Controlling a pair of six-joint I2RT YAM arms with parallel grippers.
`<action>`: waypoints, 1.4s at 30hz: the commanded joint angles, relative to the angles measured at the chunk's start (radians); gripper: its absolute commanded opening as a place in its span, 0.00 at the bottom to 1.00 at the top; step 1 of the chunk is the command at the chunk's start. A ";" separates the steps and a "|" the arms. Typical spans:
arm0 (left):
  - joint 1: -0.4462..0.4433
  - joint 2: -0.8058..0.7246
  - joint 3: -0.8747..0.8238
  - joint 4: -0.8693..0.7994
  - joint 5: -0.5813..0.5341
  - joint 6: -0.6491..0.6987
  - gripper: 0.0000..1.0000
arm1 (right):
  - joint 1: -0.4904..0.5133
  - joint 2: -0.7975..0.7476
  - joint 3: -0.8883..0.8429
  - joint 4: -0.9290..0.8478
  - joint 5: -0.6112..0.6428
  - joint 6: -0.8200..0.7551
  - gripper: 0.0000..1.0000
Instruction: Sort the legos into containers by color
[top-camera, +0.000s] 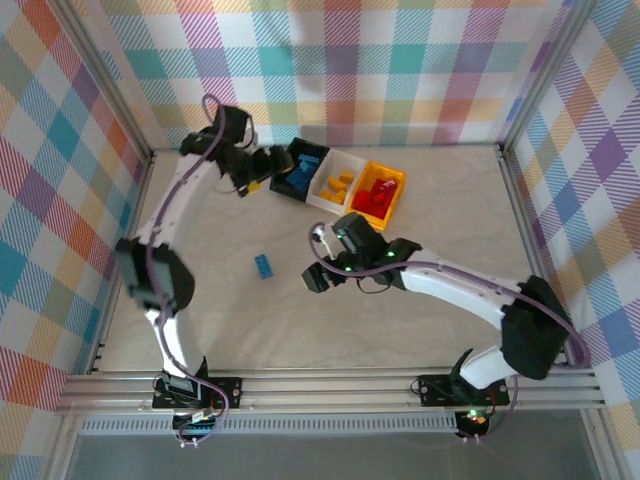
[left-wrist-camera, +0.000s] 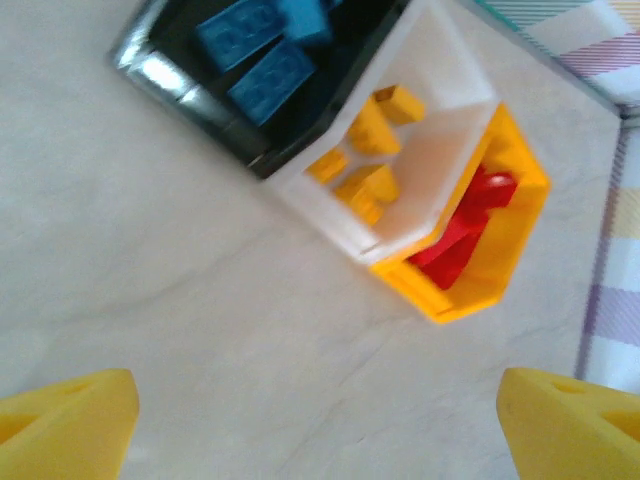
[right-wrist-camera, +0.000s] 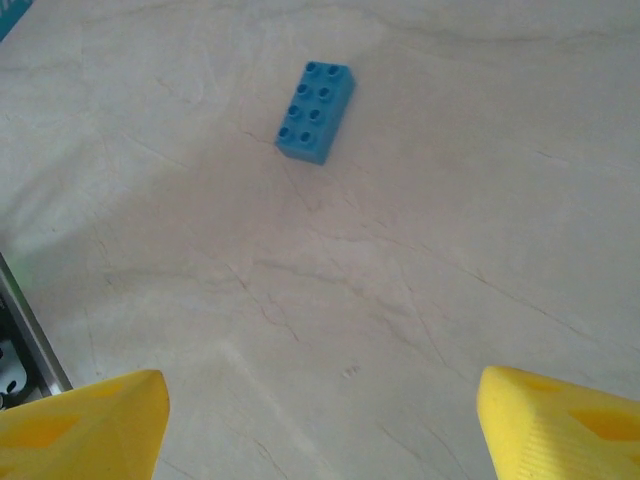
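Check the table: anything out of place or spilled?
One blue lego lies alone on the table, outside any bin. The other blue legos sit in the black bin, yellow legos in the white bin, red legos in the yellow-orange bin. Nothing looks spilled or damaged.

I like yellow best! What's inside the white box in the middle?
Yellow bricks, at least four, lie loosely piled in the white box. No other color shows in there. Anything lying underneath them is covered.

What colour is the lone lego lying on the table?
The lego is blue, clearest in the right wrist view.
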 joint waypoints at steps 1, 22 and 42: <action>0.061 -0.190 -0.245 -0.052 -0.131 0.026 0.93 | 0.036 0.093 0.087 0.057 -0.065 -0.030 0.80; 0.204 -0.576 -0.626 -0.178 -0.280 0.065 0.99 | 0.164 0.705 0.676 -0.162 0.036 -0.009 0.81; 0.202 -0.512 -0.652 -0.156 -0.237 0.088 1.00 | 0.164 0.602 0.548 0.008 0.126 -0.014 0.81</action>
